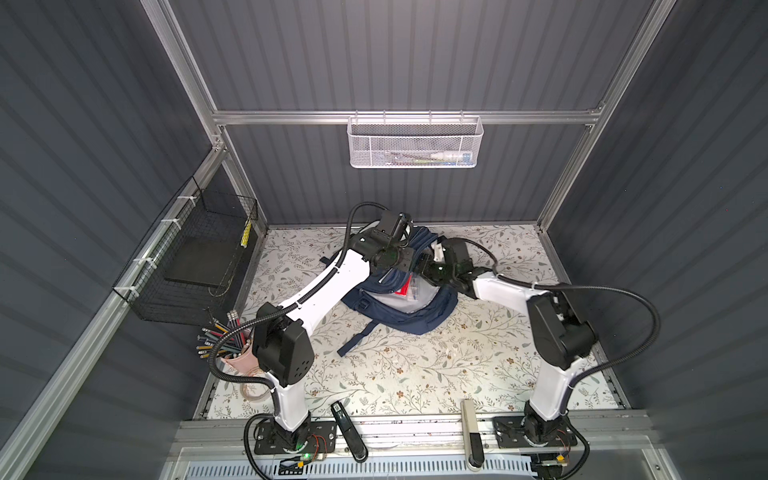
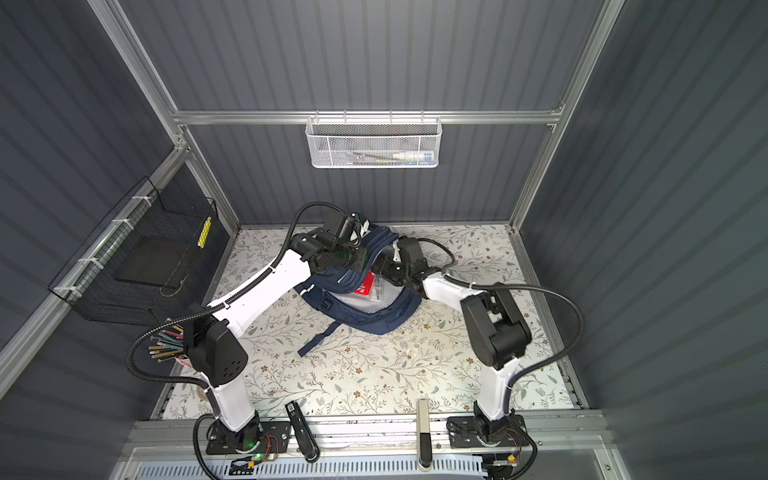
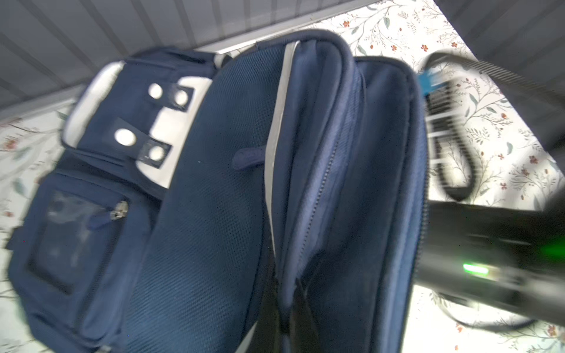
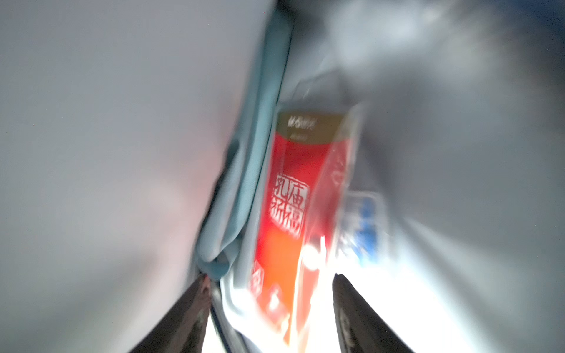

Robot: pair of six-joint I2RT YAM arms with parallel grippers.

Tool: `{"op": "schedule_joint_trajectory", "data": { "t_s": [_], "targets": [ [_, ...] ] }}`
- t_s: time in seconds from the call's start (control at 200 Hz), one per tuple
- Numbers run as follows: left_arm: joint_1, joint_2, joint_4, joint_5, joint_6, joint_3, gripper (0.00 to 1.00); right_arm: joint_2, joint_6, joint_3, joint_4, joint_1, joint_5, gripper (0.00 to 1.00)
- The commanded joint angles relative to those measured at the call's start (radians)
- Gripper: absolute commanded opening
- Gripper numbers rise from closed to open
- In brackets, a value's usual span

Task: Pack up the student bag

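Here, student bag (image 1: pixel 415 322) open, red packet (image 1: pixel 405 287) inside

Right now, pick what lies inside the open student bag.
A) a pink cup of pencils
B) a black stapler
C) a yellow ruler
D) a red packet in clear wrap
D: in a top view a red packet in clear wrap lies in the pale-lined opening of the student bag. The right wrist view shows it just ahead of the right gripper, whose jaws stand apart.
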Motion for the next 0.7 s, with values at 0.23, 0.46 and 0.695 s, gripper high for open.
{"op": "schedule_joint_trajectory", "data": {
  "t_s": [0.23,0.46,0.695],
  "targets": [
    [0.014,0.116,0.181,0.112,-0.15,-0.102,0.16,-0.54,-0.169,-0.463,-0.267,0.011,0.236,0.66],
    [0.125,-0.089,0.372,0.27,-0.274,-0.291,0.95,-0.673,-0.188,-0.494,-0.292,0.355,0.528,0.85],
    [0.323,-0.383,0.486,0.258,-0.479,-0.676,0.87,-0.469,-0.248,-0.364,-0.252,0.497,0.569,0.93]
  ]
}}
